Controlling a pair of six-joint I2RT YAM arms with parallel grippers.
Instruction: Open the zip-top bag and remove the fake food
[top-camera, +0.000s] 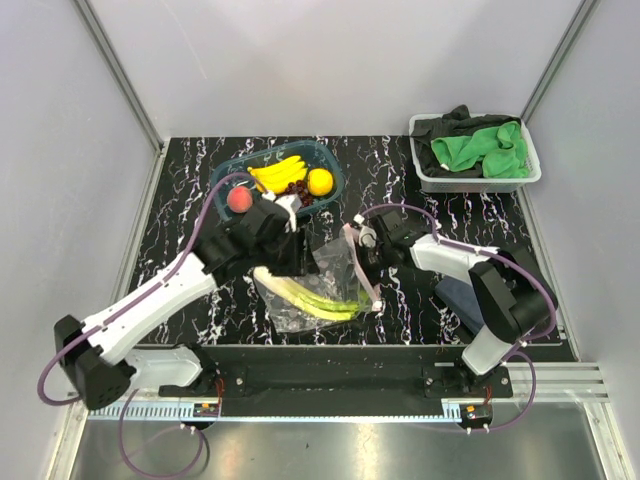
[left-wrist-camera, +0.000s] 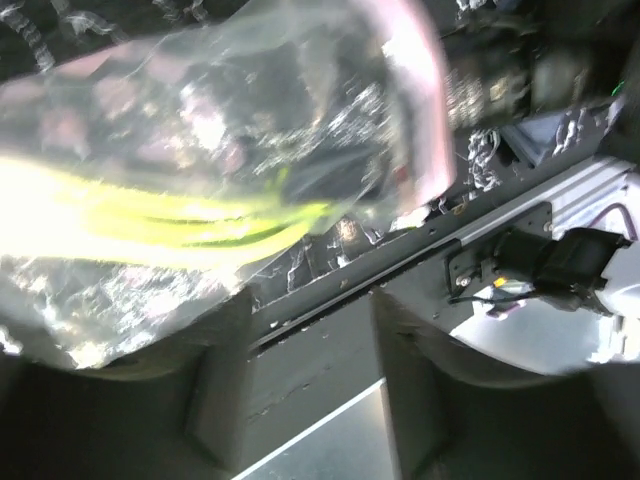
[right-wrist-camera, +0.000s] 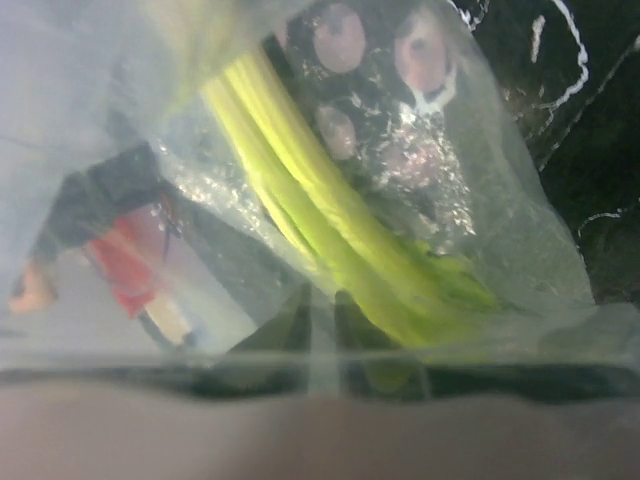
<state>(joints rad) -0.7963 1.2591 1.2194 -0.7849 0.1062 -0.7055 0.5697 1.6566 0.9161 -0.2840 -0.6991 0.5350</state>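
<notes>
Two end effectors, left (top-camera: 292, 262) and right (top-camera: 362, 262), are at the zip-top bag (top-camera: 330, 270), the left one open above it.

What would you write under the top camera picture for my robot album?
Two robot arms work at a clear zip-top bag with a leek still inside; the other fake food sits in a tray.

A black table top (top-camera: 200, 180) with white marble lines fills the middle of the top view. Plain grey walls (top-camera: 330, 60) stand behind and at both sides. A shiny metal rail (top-camera: 560, 375) runs along the bottom.
</notes>
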